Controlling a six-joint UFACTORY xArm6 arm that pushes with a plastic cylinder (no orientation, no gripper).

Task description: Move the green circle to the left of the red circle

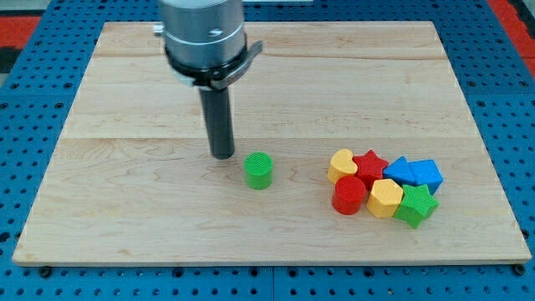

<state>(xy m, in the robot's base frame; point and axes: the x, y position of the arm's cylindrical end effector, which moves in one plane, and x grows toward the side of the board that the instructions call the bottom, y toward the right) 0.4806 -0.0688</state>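
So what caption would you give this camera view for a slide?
My tip rests just left of the green circle, which sits apart to the left of the red circle in the block cluster.

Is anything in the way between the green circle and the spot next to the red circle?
No. The green circle has only bare wood between it and the red circle. My tip sits just at its upper left. The other blocks crowd the red circle's far side.

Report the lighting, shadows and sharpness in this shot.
Camera view: even, soft lighting, no glare on the wooden board; faint shadows under my tip and the blocks; the block cluster around the red circle is sharp; arm housing cropped at the view's top.
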